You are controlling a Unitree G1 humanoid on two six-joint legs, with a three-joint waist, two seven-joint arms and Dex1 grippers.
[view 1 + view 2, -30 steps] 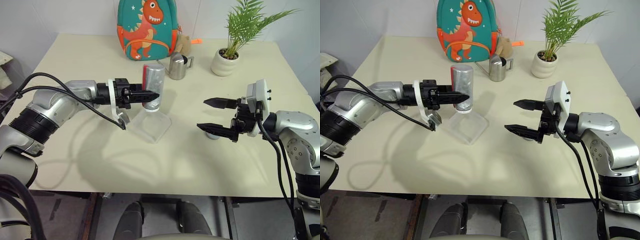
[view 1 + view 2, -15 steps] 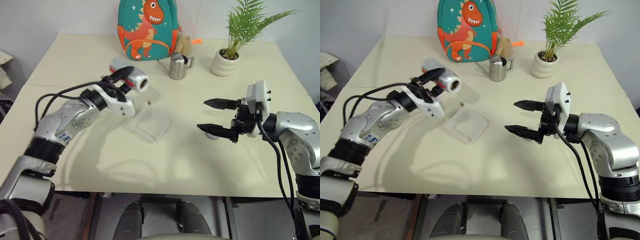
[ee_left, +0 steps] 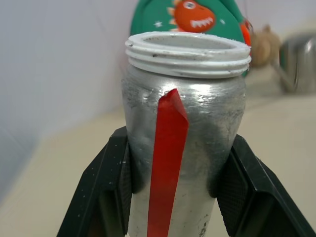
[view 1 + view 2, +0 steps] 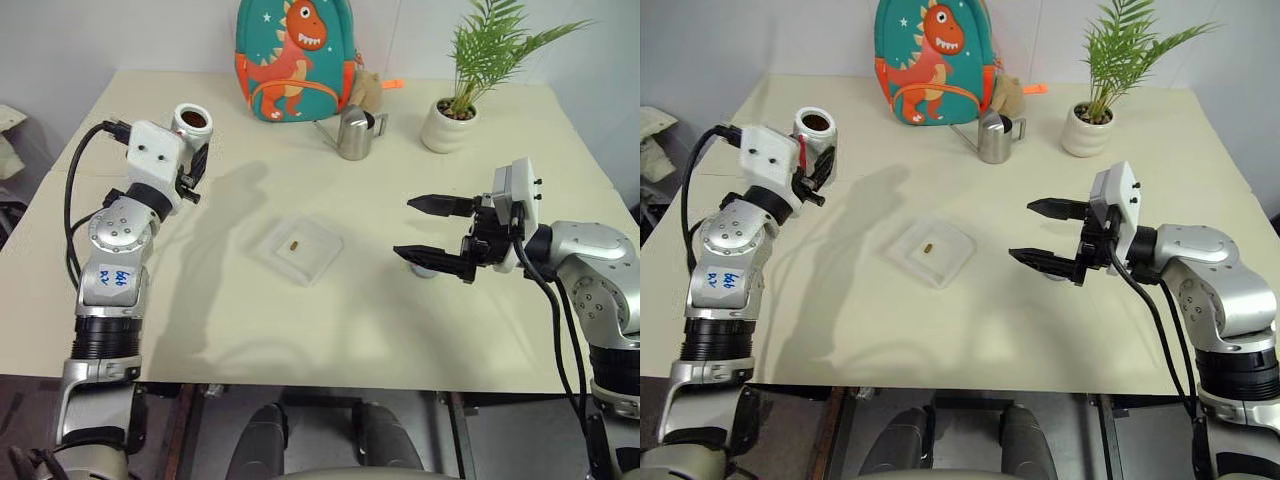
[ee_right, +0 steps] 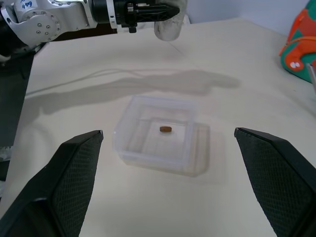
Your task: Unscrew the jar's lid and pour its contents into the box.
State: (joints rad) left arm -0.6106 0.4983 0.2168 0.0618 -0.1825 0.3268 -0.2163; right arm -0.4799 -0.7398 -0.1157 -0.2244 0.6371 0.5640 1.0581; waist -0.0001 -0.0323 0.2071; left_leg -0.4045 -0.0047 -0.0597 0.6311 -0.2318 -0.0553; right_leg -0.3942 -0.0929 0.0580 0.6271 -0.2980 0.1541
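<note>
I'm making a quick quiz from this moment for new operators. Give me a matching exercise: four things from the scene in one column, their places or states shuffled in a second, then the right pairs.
Things
1. jar
2. pellet
3. right gripper
4. watering can

Places or states
A. open, holding nothing
B. lying in the box
C. standing in front of the dinosaur backpack
D. lidless, mouth up, clamped in the left gripper

Pairs: 1-D, 2-B, 3-A, 4-C
</note>
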